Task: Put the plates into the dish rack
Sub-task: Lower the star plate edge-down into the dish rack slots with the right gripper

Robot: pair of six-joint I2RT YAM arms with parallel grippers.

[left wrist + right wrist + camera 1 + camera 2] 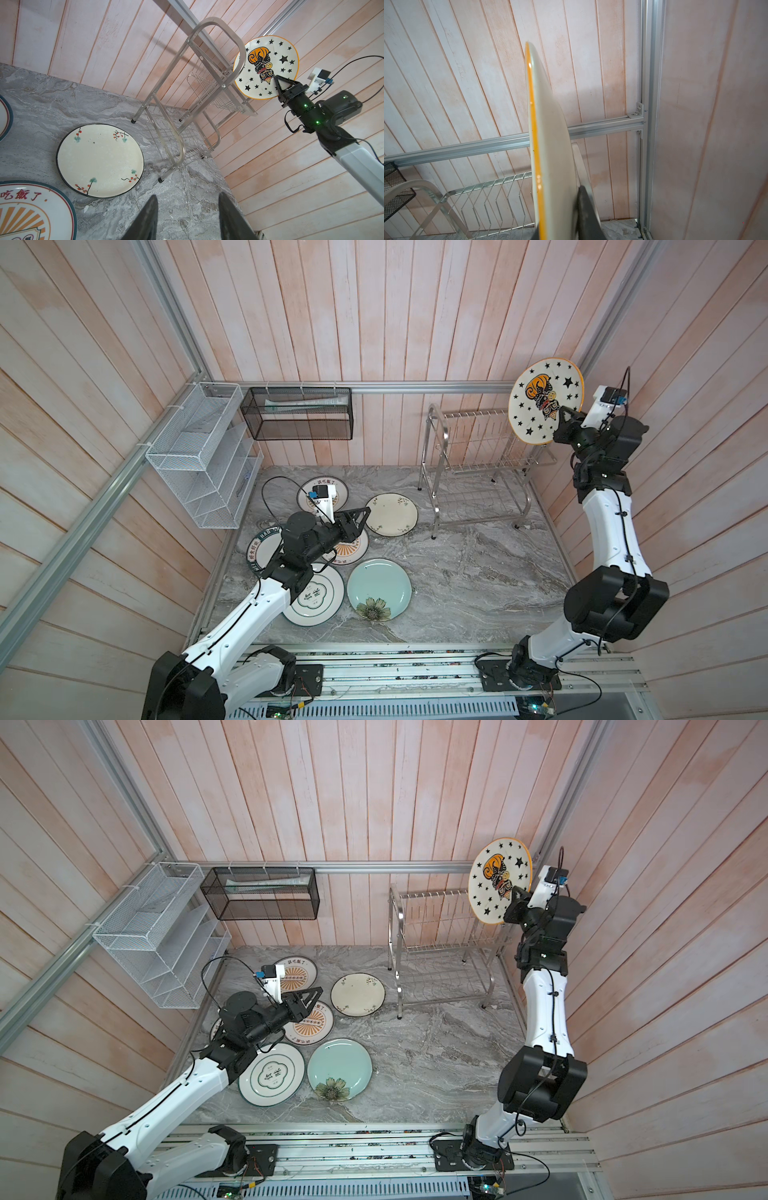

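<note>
Right hand [561, 411] grips the star plate [542, 398] by its rim, upright for the rack [478, 435] slots; left hand [188, 198] half-open, empty.

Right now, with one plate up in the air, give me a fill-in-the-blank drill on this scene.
1. The right pincer grips the yellow-rimmed plate, which is painted with black ____.
2. The dish rack holds ____ plates at this moment.
3. The left pincer stands ____, holding nothing.
4. The pale-blue plate bears a painted ____ near its rim.

Missing words: stars; no; open; flower.
</note>
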